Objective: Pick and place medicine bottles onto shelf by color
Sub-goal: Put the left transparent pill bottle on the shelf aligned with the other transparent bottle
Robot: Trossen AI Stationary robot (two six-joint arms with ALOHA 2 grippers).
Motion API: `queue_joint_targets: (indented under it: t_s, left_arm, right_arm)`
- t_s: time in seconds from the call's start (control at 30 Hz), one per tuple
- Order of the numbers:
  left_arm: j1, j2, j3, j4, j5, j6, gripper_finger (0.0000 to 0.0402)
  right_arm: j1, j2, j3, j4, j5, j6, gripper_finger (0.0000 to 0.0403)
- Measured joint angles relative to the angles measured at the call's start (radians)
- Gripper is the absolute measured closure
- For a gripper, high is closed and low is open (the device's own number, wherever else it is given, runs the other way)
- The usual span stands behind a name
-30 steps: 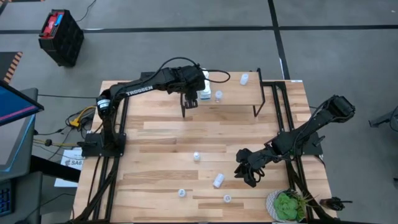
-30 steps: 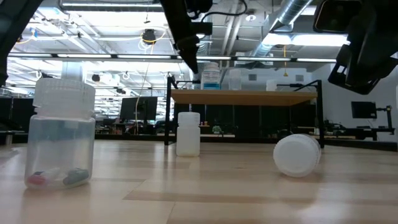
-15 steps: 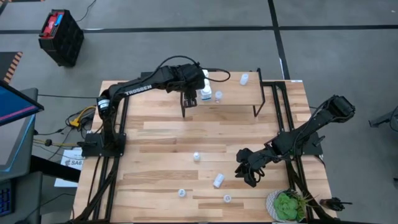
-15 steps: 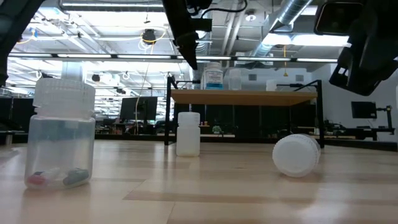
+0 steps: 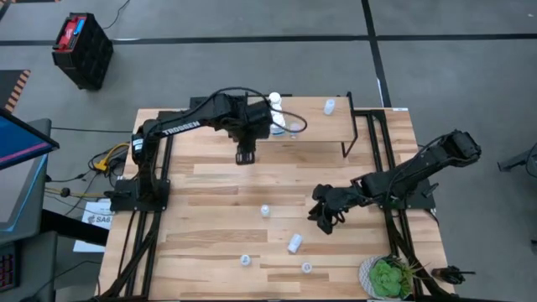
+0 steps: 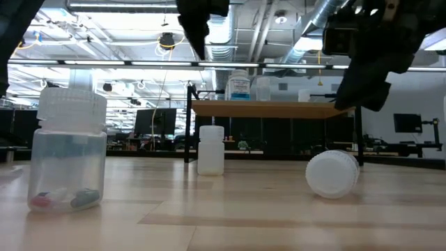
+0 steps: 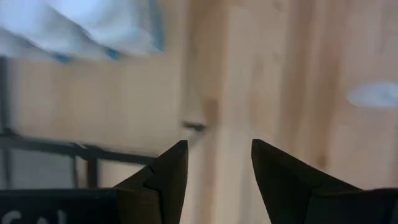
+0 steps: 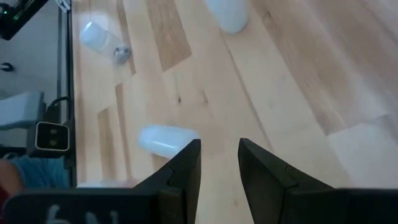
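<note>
The shelf [image 5: 319, 126] stands at the table's far side and carries a row of white labelled bottles [image 5: 274, 102] and two small bottles [image 5: 329, 106]. Several medicine bottles rest on the table. A white one [image 5: 265, 210] stands upright and another white one [image 5: 294, 244] lies on its side. Two clear ones [image 5: 245, 260] [image 5: 307, 268] stand near the front edge. My left gripper [image 5: 244, 155] hangs open and empty off the shelf's near left corner. My right gripper [image 5: 323, 220] is open and empty above the table, right of the upright white bottle.
A green potted plant [image 5: 388, 277] sits at the table's near right corner. Black frame rails [image 5: 382, 143] run along the table's right side beside the shelf. Bare wood lies between the shelf and the loose bottles.
My left gripper has drawn back from over the shelf toward the table's near and left side, rising and tipping more steeply downward. My right gripper has swung toward the table's left and slightly toward the far edge. The bottles have stayed where they were.
</note>
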Motion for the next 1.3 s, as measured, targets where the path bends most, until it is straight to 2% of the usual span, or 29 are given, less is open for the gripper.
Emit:
queue_joint_targets:
  t_s: [0.13,0.47,0.8,0.97,1.17,1.3]
  left_arm:
    - [-0.048,0.000,0.000,-0.081,0.041,-0.044,0.0237]
    - [-0.211,-0.003,-0.001,-0.082,0.153,-0.191,0.0237]
    - [-0.454,-0.003,-0.001,-0.082,0.147,-0.331,0.0237]
    - [-0.585,-0.003,-0.001,-0.082,0.076,-0.421,0.0237]
    - [-0.736,-0.003,-0.002,-0.080,-0.125,-0.609,0.0237]
    - [-0.805,0.001,-0.002,-0.034,-0.170,-0.737,0.0237]
  right_arm:
    - [-0.002,0.000,0.000,0.000,-0.001,-0.016,0.0272]
    - [0.021,0.000,0.000,0.000,-0.003,-0.079,0.0272]
    - [0.021,0.000,0.000,-0.001,-0.002,-0.078,0.0272]
    - [0.021,0.000,0.000,-0.008,-0.002,-0.078,0.0271]
    - [0.021,0.000,0.000,-0.037,-0.002,-0.078,0.0272]
    - [0.021,0.000,0.000,-0.055,-0.002,-0.078,0.0272]
